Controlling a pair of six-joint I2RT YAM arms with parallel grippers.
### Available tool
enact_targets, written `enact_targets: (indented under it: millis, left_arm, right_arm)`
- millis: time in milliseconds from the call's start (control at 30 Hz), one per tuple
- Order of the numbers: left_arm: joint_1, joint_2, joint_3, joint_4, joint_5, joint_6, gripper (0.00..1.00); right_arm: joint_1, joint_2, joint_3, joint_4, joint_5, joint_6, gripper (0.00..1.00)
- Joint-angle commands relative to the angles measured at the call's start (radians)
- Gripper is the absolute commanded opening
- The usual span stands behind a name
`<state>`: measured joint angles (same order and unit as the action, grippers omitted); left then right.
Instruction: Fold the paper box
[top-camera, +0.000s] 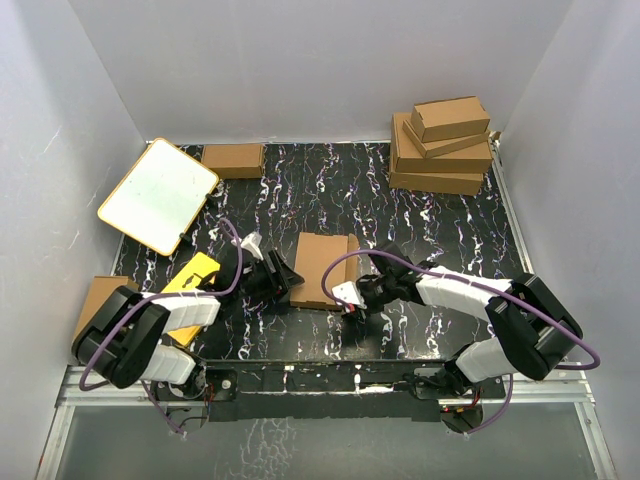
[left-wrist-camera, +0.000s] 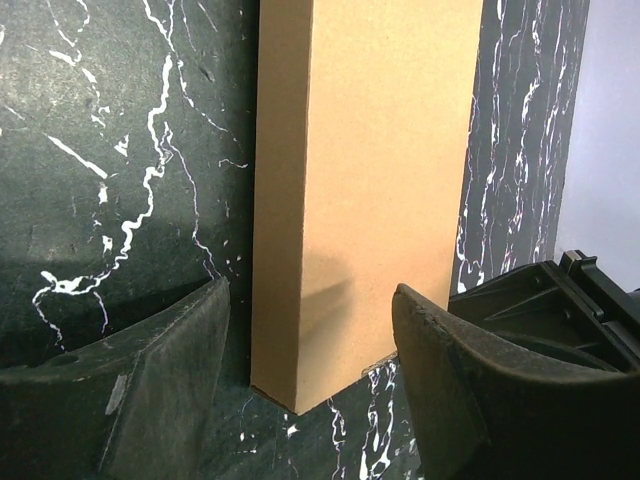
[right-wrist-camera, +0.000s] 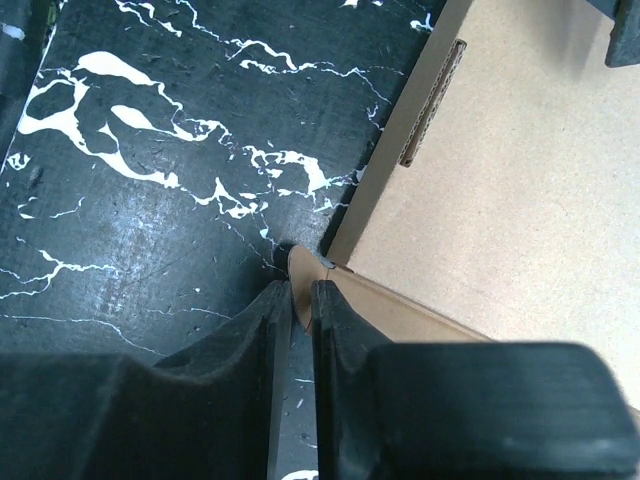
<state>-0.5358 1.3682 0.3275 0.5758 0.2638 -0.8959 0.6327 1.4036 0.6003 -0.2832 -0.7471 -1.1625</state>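
The paper box lies folded flat as a thin brown cardboard mailer in the middle of the black marbled table. My left gripper is open at its left side. In the left wrist view the box's near corner stands between the two fingers, with a gap on each side. My right gripper is at the box's near right corner. In the right wrist view its jaws are almost together, with a small rounded cardboard tab of the box between them. The box's top panel fills the right of that view.
A white board with an orange rim leans at the back left. A yellow card lies under my left arm, and a flat cardboard piece lies at the left edge. One small brown box sits at the back. A stack of boxes stands back right.
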Motion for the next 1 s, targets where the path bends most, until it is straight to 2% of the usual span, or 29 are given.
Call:
enact_targets:
  millis: [0,367,967]
  left_arm:
    - [-0.007,0.024,0.036,0.000,-0.013,0.025,0.63]
    - [-0.008,0.044,0.039,-0.039,-0.027,0.047,0.54]
    - [-0.007,0.068,0.035,-0.073,-0.044,0.040,0.52]
  right_arm:
    - [0.000,-0.022,0.010,0.067,-0.021,0.033,0.18]
    - [-0.003,-0.012,0.029,0.054,-0.009,0.077,0.09]
    - [-0.040,0.028,0.082,-0.022,-0.024,0.135,0.08]
